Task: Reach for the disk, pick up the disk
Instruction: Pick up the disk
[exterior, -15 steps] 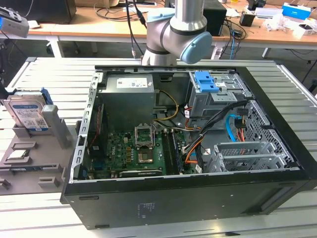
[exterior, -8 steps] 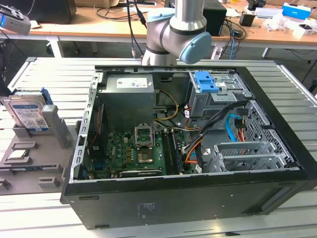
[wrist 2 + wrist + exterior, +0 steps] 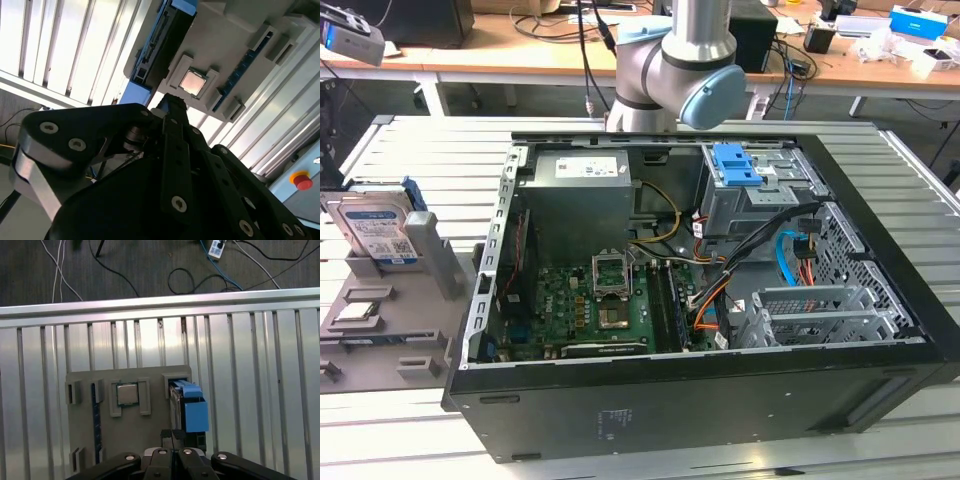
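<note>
Gripper hangs above the grey holder — fingers pressed together, gripping nothing. Disk stands on edge in one holder slot, untouched.

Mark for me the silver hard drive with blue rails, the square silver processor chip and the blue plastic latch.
silver hard drive with blue rails (image 3: 375,230): exterior view, labelled face.
square silver processor chip (image 3: 127,394): first wrist view, its centre.
blue plastic latch (image 3: 736,165): exterior view, its middle.
</note>
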Available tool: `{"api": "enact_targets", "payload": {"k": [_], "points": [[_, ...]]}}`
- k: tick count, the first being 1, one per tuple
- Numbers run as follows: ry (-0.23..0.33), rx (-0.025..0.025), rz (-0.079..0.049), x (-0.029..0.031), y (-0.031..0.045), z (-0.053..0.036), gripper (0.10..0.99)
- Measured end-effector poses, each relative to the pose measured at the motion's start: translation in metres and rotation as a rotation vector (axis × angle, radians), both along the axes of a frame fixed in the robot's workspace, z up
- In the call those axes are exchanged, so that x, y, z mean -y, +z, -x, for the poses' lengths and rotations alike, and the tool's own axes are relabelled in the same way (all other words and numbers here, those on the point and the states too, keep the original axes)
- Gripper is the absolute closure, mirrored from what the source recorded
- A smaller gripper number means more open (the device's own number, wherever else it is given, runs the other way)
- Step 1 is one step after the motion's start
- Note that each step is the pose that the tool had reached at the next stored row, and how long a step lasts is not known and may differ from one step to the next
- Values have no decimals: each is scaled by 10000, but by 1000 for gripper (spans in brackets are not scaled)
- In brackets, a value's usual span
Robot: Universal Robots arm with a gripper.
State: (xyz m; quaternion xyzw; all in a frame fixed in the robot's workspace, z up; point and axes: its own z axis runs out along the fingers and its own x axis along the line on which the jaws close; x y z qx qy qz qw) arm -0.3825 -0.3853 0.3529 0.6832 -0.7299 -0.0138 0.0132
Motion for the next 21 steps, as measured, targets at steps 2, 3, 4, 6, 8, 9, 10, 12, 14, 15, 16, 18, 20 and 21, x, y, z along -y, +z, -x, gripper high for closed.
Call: {"api": "enact_targets", "payload": {"k": [2,3,4,6,8,9,10,12,14,15,16,18,20,21], "points": [[2,0,0,-1,0,0,980],[2,-1,0,-1,0,-1,980],[0,-1,-1,-2,0,0,980],[1,0,0,-3,0,0,980],[1,1,0,-4,0,0,969],[1,-1,0,-4,0,0,910],[0,0,0,-5,0,0,788],[1,1,-1,-6,0,0,667],[0,0,-1,-7,0,0,541],[1,0,0,-8,0,0,541],[-1,1,-1,-12,-1,0,541],[-1,0,-1,-69,0,0,541],[0,0,-1,-134,0,0,541],[1,0,-1,-144,-2,0,541]]}}
